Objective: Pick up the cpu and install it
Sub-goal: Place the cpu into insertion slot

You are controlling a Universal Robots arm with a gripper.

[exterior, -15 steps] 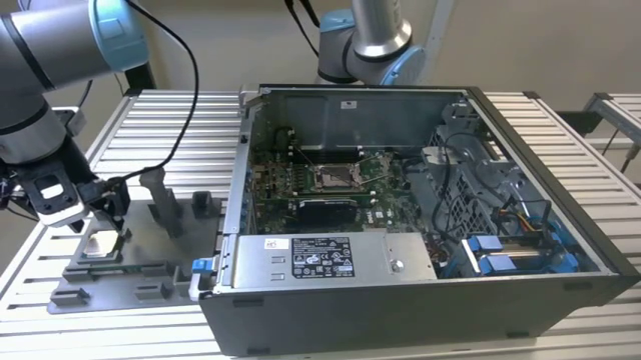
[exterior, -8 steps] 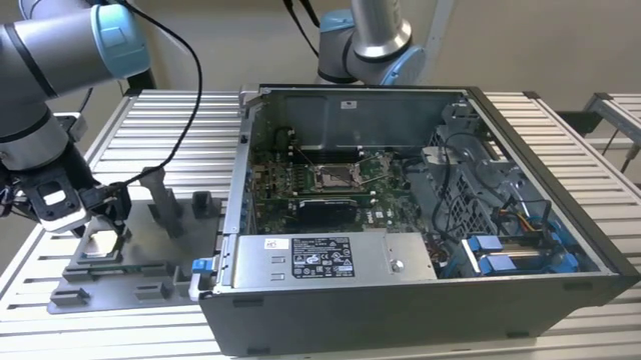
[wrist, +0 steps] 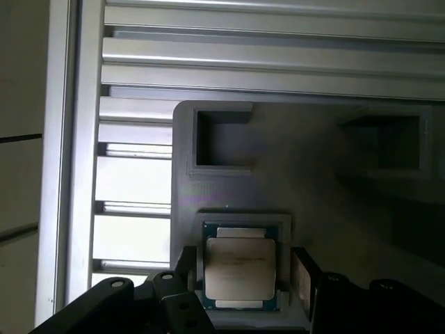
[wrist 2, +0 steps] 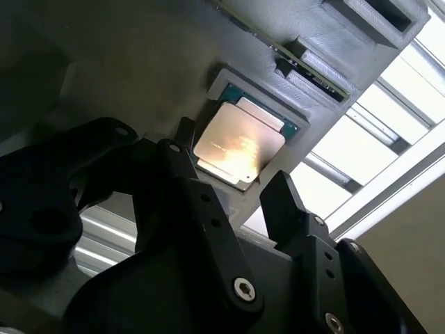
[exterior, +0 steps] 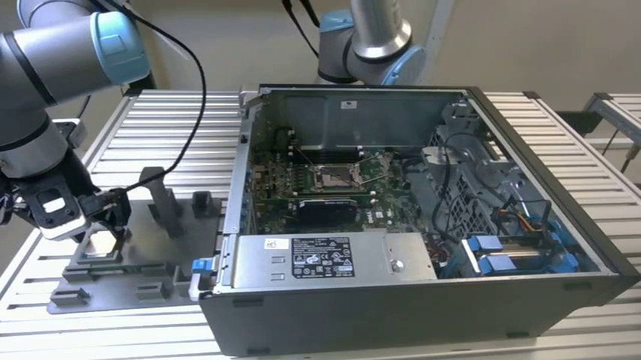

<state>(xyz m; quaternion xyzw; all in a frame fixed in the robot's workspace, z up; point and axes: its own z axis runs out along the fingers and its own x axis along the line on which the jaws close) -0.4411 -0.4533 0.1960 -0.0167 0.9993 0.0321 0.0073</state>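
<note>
At the tray, exterior view's left: gripper [exterior: 88,225] hangs right over the cpu [exterior: 98,244], above the grey tray [exterior: 140,259] on the slatted surface [exterior: 150,120].
Gripper state: fingers apart, nothing held. In the second wrist view one finger [wrist 2: 288,202] stands on each side of the chip. Contact: cannot tell.
Cpu: lies flat in a square pocket of the tray, silver lid up, green edge showing round it [wrist: 240,268]. Well apart from the socket [exterior: 334,178] inside the open case [exterior: 421,307].
Step (my read): the pick, with the grasp not yet made and nothing installed.
Alignment: looks roughly centred over the chip in both wrist views. Keep the finger line square to the pocket walls.
Grip target: two opposite edges of the chip, not the lid top and not the pocket rim.
Force: low. The part is thin and rigid, so it needs little squeeze and will likely pop out if pinched off-centre.
Lift: straight up and level until clear of the pocket.
Risk: the pocket walls sit just beside the chip, so a finger could land on the wall or cock the chip in the pocket.
Orientation mark: cannot make it out here.
</note>
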